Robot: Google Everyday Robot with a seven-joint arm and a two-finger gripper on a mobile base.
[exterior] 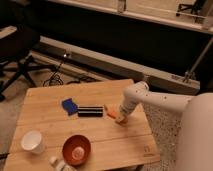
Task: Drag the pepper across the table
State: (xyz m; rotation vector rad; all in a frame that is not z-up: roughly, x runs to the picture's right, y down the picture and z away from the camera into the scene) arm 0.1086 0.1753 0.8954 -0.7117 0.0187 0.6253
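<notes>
The gripper (121,118), fingers' state I cannot tell, sits at the pepper's (111,113) four o'clock; keep low, steady contact while sliding it across the table (45,100).

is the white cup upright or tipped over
Upright: the white cup stands on the table, round mouth facing up. The gripper is by the pepper.

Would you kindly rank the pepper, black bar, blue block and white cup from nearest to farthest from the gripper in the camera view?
The gripper is low over the table's right side.
1. Pepper, right at it.
2. Black bar, just left.
3. Blue block, further left.
4. White cup, front-left corner.
</notes>
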